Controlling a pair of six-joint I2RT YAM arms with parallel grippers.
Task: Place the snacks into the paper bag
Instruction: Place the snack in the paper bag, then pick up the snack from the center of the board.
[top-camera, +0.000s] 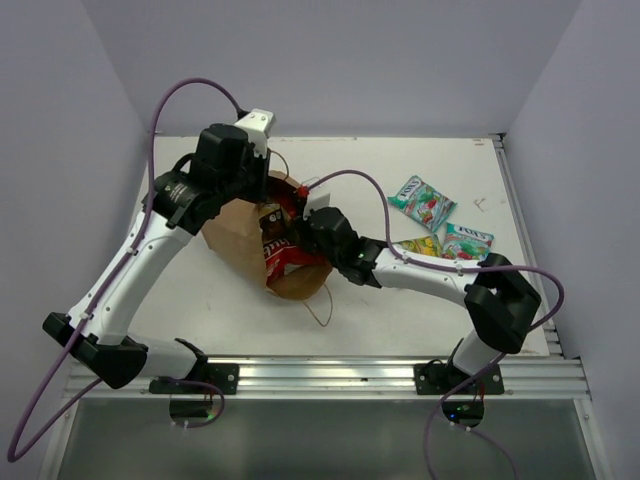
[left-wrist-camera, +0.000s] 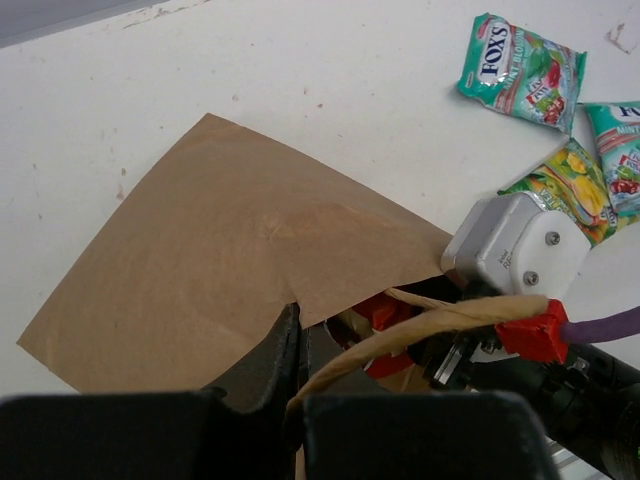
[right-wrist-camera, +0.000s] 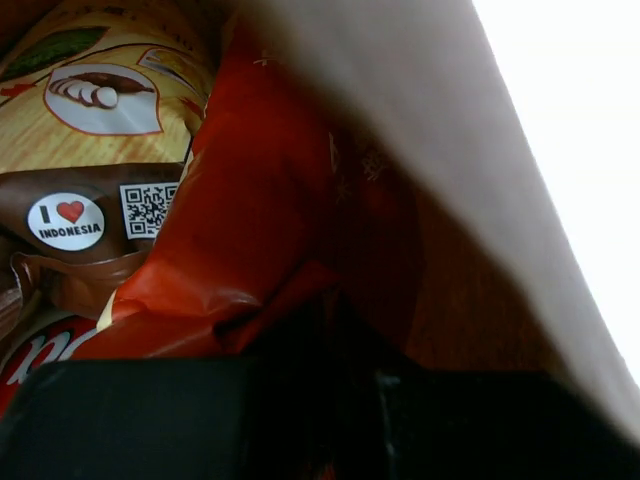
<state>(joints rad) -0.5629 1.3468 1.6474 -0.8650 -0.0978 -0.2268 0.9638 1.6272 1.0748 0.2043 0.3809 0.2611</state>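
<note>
The brown paper bag (top-camera: 240, 235) lies on its side, mouth towards the right arm. My left gripper (left-wrist-camera: 297, 325) is shut on the bag's upper mouth edge (left-wrist-camera: 330, 300) and holds it lifted; a twisted handle (left-wrist-camera: 440, 322) loops beside the fingers. My right gripper (right-wrist-camera: 345, 315) reaches inside the bag, shut on the edge of a red-orange packet (right-wrist-camera: 270, 200). A white-brown chips packet (right-wrist-camera: 100, 130) lies deeper in, to its left. From above, the right gripper (top-camera: 300, 238) sits in the bag mouth over the red packet (top-camera: 290, 258). Outside lie a green candy bag (top-camera: 421, 200), a teal packet (top-camera: 467, 241) and a yellow-green packet (top-camera: 420, 247).
The loose packets (left-wrist-camera: 520, 70) lie on the white table to the right of the bag, near the right arm's forearm (top-camera: 430, 270). A raised rail (top-camera: 520, 220) runs along the table's right edge. The second bag handle (top-camera: 322, 305) trails towards the near edge.
</note>
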